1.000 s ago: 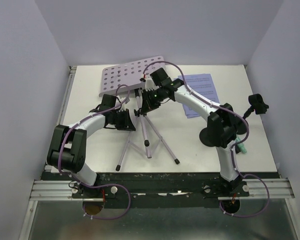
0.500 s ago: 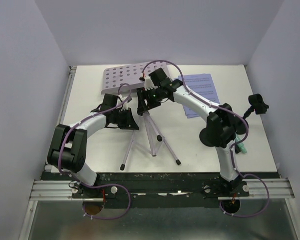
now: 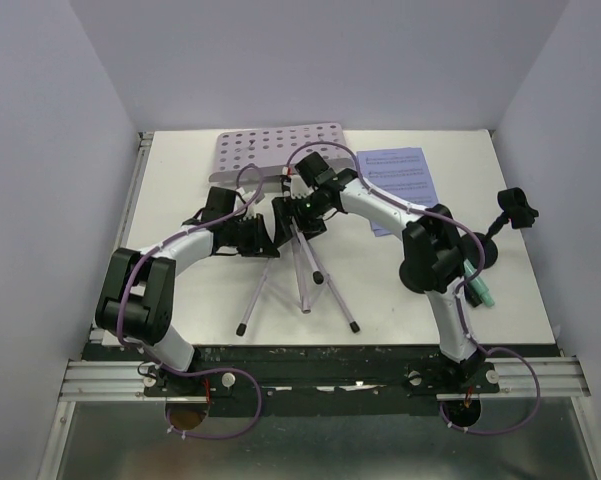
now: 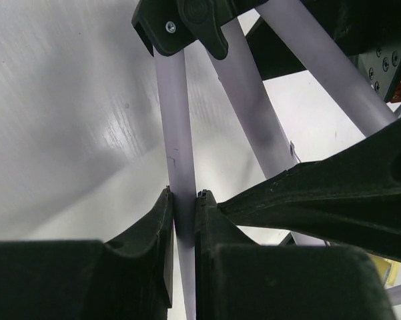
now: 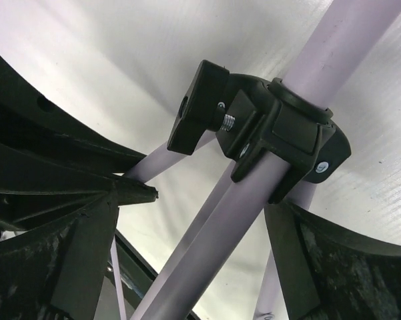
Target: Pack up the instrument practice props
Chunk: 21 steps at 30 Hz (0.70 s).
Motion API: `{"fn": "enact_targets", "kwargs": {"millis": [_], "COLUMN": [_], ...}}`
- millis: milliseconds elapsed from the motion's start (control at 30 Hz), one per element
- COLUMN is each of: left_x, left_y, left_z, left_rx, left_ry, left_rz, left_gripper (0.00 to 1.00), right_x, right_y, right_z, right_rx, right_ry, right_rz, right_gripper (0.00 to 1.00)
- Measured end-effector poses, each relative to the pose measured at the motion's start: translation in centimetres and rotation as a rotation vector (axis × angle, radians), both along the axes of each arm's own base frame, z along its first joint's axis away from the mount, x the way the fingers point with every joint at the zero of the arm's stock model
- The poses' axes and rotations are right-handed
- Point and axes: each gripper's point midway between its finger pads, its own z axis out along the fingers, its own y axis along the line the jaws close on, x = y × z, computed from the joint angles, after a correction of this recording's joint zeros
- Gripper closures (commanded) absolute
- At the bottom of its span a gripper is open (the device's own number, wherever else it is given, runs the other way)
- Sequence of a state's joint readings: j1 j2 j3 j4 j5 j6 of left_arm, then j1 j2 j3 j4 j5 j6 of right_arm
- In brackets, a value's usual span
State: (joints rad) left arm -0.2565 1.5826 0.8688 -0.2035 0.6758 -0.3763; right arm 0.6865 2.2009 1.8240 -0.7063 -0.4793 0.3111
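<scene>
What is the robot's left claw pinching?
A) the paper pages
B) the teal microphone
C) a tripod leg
C: the left wrist view shows the left gripper closed on one tripod leg, with a finger pressed against each side of it.

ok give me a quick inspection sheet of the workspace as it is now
surface: white table, no spills seen
job's things: tripod mid-table, lilac plate at its far end; sheet music flat, far right; clip holder and teal microphone on the right
clutter: nothing seen
grippers: left gripper shut on a tripod leg; right gripper open around the tripod's collar
cables: purple cables looped near both grippers
surroundings: pale walls, metal rail at near edge
</scene>
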Motion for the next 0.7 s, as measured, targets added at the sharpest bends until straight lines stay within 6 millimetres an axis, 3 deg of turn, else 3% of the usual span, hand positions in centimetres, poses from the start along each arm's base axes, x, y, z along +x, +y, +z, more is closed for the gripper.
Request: {"fn": "enact_targets", "kwargs": {"millis": [133, 200, 300, 500, 567, 700], "left_x": [0.4, 0.5, 0.6, 1.2, 1.3, 0.7], "left_y": [-0.3, -0.4, -0.6, -0.2, 0.3, 1.8], "left_z": [0.1, 0.1, 0.1, 0.2, -0.2, -1.0], "left_rx": [-0.026, -0.043, -0.081, -0.098, -0.064, 0.029], "left_ry": [-0.002, 0.003, 0.018, -0.003, -0.003, 0.015], "left_rz": [0.026, 0.042, 0.064, 0.091, 0.112, 0.146], "left_gripper": [1.0, 0.99, 0.65, 0.26, 0.2, 0.2], "right_x": [0.2, 0.3, 0.3, 0.1, 0.0, -0.6], "right_y": [-0.1, -0.1, 0.1, -0.1, -0.2, -0.1], "right_z": [-0.1, -0.2, -0.2, 0.5, 0.5, 0.2], "right_rx": [-0.006, -0.008, 0.017, 0.086, 0.092, 0.067], "right_ry": [0.012, 0.031, 0.079, 0.201, 0.223, 0.23], "right_rz": [-0.018, -0.026, -0.034, -0.076, -0.085, -0.088], "right_gripper": [0.12, 0.11, 0.03, 0.01, 0.01, 0.01]}}
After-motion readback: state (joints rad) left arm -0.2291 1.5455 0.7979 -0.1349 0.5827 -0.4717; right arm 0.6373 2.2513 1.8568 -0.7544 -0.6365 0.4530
